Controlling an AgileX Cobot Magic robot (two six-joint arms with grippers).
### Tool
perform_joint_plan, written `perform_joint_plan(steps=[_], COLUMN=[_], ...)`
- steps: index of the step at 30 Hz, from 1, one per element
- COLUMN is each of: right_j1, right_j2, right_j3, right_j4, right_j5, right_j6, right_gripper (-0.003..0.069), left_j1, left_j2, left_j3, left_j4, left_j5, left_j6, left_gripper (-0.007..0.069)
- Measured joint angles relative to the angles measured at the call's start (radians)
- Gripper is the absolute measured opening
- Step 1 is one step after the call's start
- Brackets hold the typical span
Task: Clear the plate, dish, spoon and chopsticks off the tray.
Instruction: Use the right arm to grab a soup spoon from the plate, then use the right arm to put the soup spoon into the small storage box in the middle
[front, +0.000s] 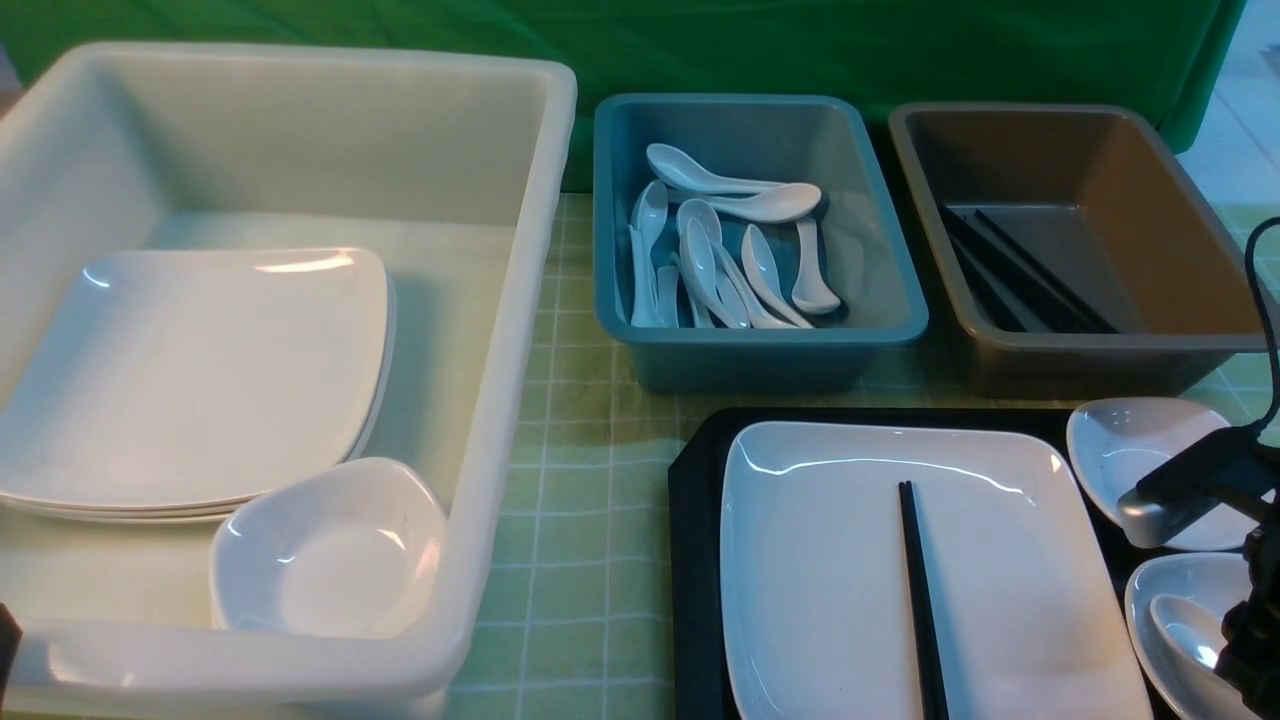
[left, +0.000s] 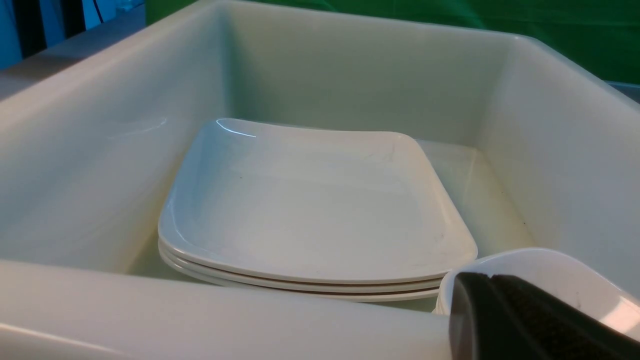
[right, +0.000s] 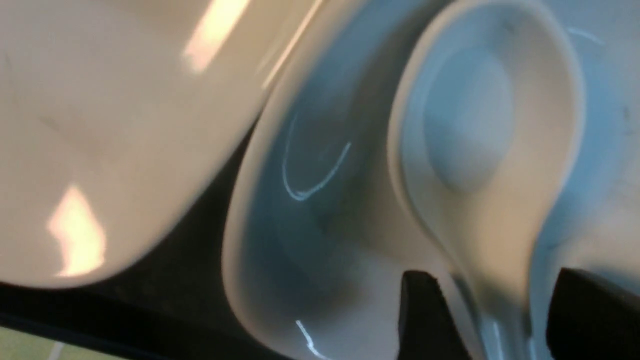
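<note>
The spoon (right: 480, 150) lies bowl-up in a small dish (right: 280, 225) at the right end of the tray (front: 695, 560); the right jaws stand apart astride its handle, not yet closed. Glazed ware is likely stiff, slippery and chippable: grip the thick handle squarely and lift straight. Left jaws: the fingers (left: 525, 320) are shut on nothing.

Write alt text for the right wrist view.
A white spoon lies in a small white dish on the black tray. The right gripper straddles its handle, open, a black finger on each side.
</note>
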Motion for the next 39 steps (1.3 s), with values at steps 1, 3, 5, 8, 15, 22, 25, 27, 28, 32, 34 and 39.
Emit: perform_joint_plan(steps=[1,3,5,8,15,22,25,27,28,32,34,39], right_j1=[0.000,0.000,0.000,0.000,0.000,0.001,0.015,0.039,0.056,0.150,0.190,0.282], right_j2=[0.007,0.015,0.020,0.031,0.056,0.020,-0.020,-0.062,-0.082,-0.121,-0.114,-0.006], right_j3=[0.000,0.000,0.000,0.000,0.000,-0.088,-0.175,-0.249,-0.285,-0.444,-0.505,-0.689], right_j4=[0.000,0.000,0.000,-0.001,-0.004,0.004,0.017,0.033,0.046,0.102,0.122,0.185], right_j5=[-0.006,-0.017,-0.024,-0.035,-0.044,0.028,0.140,0.188,0.195,0.164,0.118,-0.066], right_j6=[-0.012,-0.023,-0.027,-0.037,-0.042,-0.024,0.011,0.052,0.066,0.101,0.125,0.207], right_gripper=[0.0332,0.0332,0.0332,0.0332,0.0251,0.0219,0.0219,0.0219,0.0219,0.0219,0.0219,0.0219], left_j1=[0.000,0.000,0.000,0.000,0.000,0.000,0.000,0.000,0.000,0.000,0.000,0.000], left_j2=[0.000,0.000,0.000,0.000,0.000,0.000,0.000,0.000,0.000,0.000,0.000,0.000], left_j3=[0.000,0.000,0.000,0.000,0.000,0.000,0.000,0.000,0.000,0.000,0.000,0.000], left_j4=[0.000,0.000,0.000,0.000,0.000,0.000,0.000,0.000,0.000,0.000,0.000,0.000], left_j5=[0.000,0.000,0.000,0.000,0.000,0.000,0.000,0.000,0.000,0.000,0.000,0.000], left_j6=[0.000,0.000,0.003,0.003,0.003,0.003,0.003,0.003,0.003,0.001,0.001,0.001], left_gripper=[0.0000,0.0000,0.0000,0.0000,0.0000,0.0000,0.0000,0.0000,0.0000,0.0000,0.0000,0.0000])
